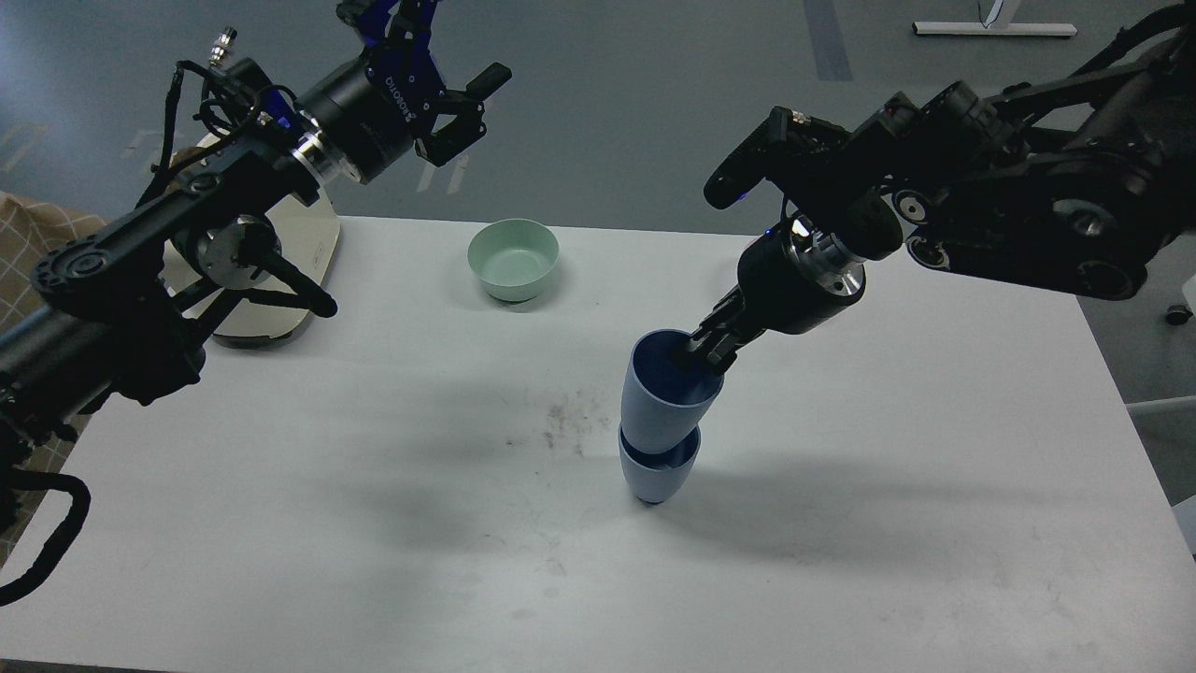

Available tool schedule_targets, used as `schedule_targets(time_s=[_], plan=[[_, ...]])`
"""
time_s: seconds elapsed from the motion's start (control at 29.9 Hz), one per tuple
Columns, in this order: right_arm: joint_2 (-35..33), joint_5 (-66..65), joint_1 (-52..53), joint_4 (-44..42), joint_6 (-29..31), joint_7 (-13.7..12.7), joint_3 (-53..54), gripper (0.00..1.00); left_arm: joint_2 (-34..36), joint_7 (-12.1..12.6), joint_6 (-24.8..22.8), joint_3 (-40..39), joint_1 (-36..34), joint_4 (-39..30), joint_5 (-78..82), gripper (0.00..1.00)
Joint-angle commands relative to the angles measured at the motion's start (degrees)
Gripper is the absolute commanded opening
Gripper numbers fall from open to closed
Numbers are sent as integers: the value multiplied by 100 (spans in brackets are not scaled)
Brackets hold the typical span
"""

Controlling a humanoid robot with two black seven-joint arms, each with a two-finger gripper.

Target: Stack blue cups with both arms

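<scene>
Head view: right gripper (pixel 703 350) has its fingers pinched on the rim of the upper blue cup (pixel 665 397), which sits nested in the lower cup (pixel 659 472) on the bench (pixel 374 486), probably for seating. Left gripper (pixel 462 107) hangs released, well clear.

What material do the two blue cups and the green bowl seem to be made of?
Upper cup and lower cup: probably matte plastic; even pale-blue colour, no glare. Green bowl: likely the same matte plastic or melamine; smooth, dull surface. Ceramic cannot be excluded.
</scene>
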Motion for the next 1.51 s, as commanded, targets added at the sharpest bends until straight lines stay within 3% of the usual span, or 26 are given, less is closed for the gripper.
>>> schedule_targets(time_s=[0.0, 0.13, 0.3, 0.37, 0.4, 0.47, 0.5, 0.77, 1.17, 1.31, 1.47], plan=[[4, 1, -1, 8, 0, 0, -20, 0, 3, 1, 0, -6, 0, -1, 0, 98], [21, 9, -1, -1, 0, 0, -11, 0, -5, 1, 9, -6, 0, -1, 0, 98], [30, 9, -1, -1, 0, 0, -20, 36, -6, 1, 18, -6, 0, -1, 0, 98], [22, 9, -1, -1, 0, 0, -11, 61, -5, 1, 18, -6, 0, -1, 0, 98], [13, 9, -1, -1, 0, 0, -19, 68, -5, 1, 18, -6, 0, -1, 0, 98], [13, 18, -1, -10, 0, 0, -11, 96, -5, 1, 18, -6, 0, 8, 0, 98], [13, 18, -1, -27, 0, 0, -11, 100, -5, 1, 18, -6, 0, -1, 0, 98], [-119, 220, -1, -396, 0, 0, 209, 100, -5, 1, 79, -15, 0, 8, 0, 98], [-1498, 827, -281, -1696, -338, 0, 982, 100, 179, -34, 88, -6, 0, 280, 79, 98], [-1587, 932, -1271, -2495, -1198, 0, 2024, 100, 74, -52, 88, -6, 9, 754, 26, 98], [-1648, 1256, -2572, -2752, -1517, 0, 3720, 100, 12, -17, 88, 11, 26, 817, 0, 98]])
